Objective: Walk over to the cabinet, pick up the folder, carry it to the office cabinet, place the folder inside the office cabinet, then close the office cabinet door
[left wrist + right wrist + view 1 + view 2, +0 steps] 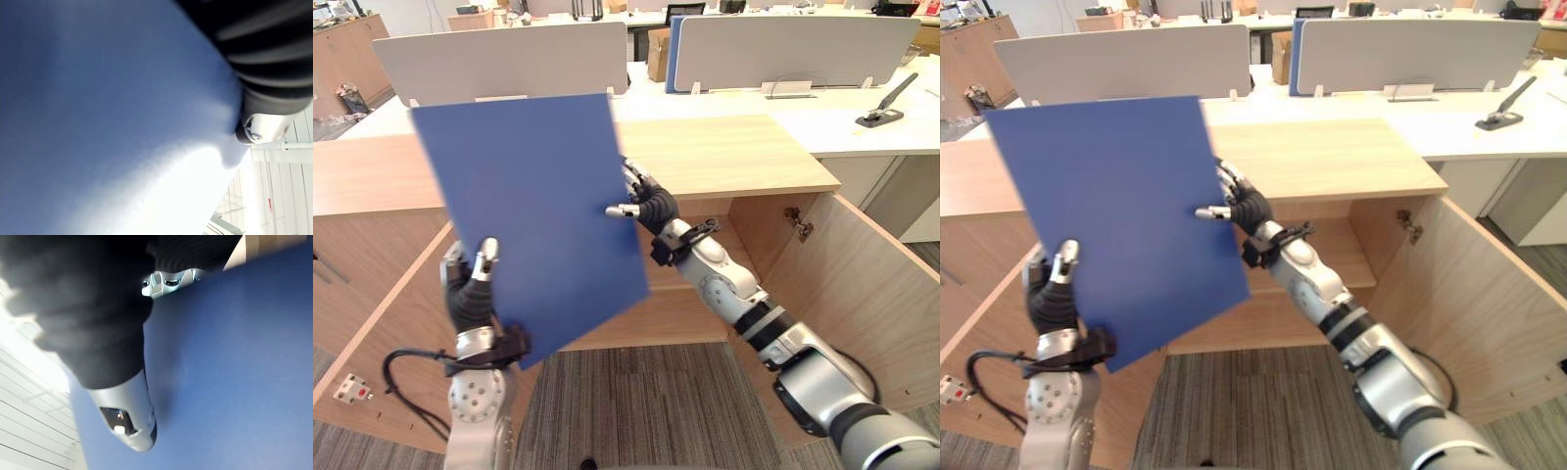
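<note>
A flat blue folder [533,220] is held up, tilted, in front of the open wooden office cabinet [724,152]. My left hand [470,299] grips its lower left corner, the thumb lying on the front face. My right hand [651,206] is open around the folder's right edge, thumb on the front and fingers behind. The folder hides much of the cabinet's inside. In the left wrist view the blue folder [98,98] lies against the hand's dark cover [264,63]. In the right wrist view a fingertip [129,423] presses on the blue folder [234,372].
Both cabinet doors stand open: the right door [876,294] and the left door [396,333]. An inner shelf [715,257] shows past the folder. Behind are white desks with grey dividers [793,49], a black stapler [886,103] and a cardboard box [658,54]. Grey carpet [646,401] lies below.
</note>
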Robot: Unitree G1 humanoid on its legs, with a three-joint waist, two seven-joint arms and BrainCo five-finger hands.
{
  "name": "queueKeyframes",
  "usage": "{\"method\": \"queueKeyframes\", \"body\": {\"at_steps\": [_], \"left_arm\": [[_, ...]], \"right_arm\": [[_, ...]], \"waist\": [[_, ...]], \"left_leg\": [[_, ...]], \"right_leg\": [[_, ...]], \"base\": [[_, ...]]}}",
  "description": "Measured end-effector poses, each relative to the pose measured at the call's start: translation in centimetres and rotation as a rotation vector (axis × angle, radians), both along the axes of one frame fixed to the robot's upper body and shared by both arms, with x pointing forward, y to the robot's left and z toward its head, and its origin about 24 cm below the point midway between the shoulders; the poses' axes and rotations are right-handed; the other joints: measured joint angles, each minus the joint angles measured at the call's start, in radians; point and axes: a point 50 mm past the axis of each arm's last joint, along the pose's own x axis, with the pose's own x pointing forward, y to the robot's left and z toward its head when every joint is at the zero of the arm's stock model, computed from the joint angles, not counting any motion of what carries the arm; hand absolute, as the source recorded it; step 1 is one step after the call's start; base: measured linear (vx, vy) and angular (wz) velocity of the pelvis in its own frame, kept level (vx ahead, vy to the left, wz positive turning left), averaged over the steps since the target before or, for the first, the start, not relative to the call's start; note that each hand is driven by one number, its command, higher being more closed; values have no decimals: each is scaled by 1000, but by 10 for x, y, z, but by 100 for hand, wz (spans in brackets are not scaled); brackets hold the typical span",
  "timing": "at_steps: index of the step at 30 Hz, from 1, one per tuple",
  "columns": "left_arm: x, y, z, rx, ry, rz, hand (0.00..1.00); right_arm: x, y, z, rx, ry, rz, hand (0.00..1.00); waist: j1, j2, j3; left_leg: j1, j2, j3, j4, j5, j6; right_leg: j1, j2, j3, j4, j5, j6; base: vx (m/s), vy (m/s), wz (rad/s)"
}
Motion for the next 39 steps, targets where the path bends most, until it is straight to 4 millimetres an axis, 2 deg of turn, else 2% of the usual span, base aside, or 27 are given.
{"method": "queueKeyframes", "body": {"at_steps": [7, 13, 17, 18, 21, 25, 26, 31, 32, 38, 39], "left_arm": [[2, 1, -4, -31, 13, 34, 100], [3, 1, -8, -48, 29, 56, 100], [3, 3, -9, -41, 35, 66, 100], [3, 4, -9, -37, 35, 68, 100], [2, 10, -8, 62, 43, 57, 100], [2, 11, -7, 100, 44, 41, 100], [2, 11, -6, 107, 45, 38, 100], [2, 13, -5, 137, 45, 25, 100], [2, 13, -4, 141, 40, 22, 0], [1, 13, -1, 136, 16, 11, 0], [2, 13, -1, 105, 14, -16, 0]], "right_arm": [[0, 8, 5, -62, -95, -198, 0], [-4, 15, -10, -65, -58, -277, 0], [-9, 21, -26, -84, -9, -159, 0], [-10, 20, -30, -106, -6, -127, 0], [-18, 15, -57, -182, 120, 87, 0], [-22, 8, -71, -209, 221, 186, 0], [-23, 7, -72, -219, 238, 202, 100], [-23, 0, -75, -304, 261, 263, 100], [-24, -2, -73, -312, 258, 277, 100], [-25, -8, -63, -310, 217, 314, 100], [-25, -9, -56, -292, 186, 312, 100]], "waist": [[-6, 3, 1], [-7, 4, 2], [-7, 4, 2], [-6, 4, 2], [-1, 4, 2], [1, 4, 1], [2, 4, 0], [6, 7, -9], [9, 7, -12], [20, 8, -38], [20, 9, -38]], "left_leg": [[0, 1, -3, 0, 6, 2], [-1, -1, -6, -1, 8, 3], [-4, -1, -9, -1, 9, 3], [-4, -1, -10, -1, 9, 3], [-4, 1, -13, -1, 10, 2], [-5, 2, -12, -1, 10, 1], [-5, 2, -10, -1, 10, 1], [-10, 2, -7, 0, 11, 0], [-12, 2, -8, 0, 11, 0], [-15, 3, -7, 0, 11, -1], [-16, 4, -6, 0, 11, -1]], "right_leg": [[-1, 0, -3, 2, 0, -1], [0, -2, -7, 2, 0, 0], [-1, -2, -10, 1, 1, -1], [0, -2, -11, 0, 1, -1], [1, -2, -15, -2, 4, -4], [1, 0, -15, -12, 12, -5], [1, 0, -15, -14, 14, -5], [-1, 1, -13, -16, 18, -6], [-2, 2, -12, -18, 20, -7], [-3, 6, -8, -24, 21, -8], [-4, 8, -7, -25, 21, -8]], "base": [[-32, 3, 1], [-10, 2, 1], [0, 0, 0], [0, 0, 0], [-14, 1, 2], [-3, 0, -1], [0, 0, -4], [0, 0, -1], [0, 0, 0], [0, 0, 0], [0, 0, 0]]}}
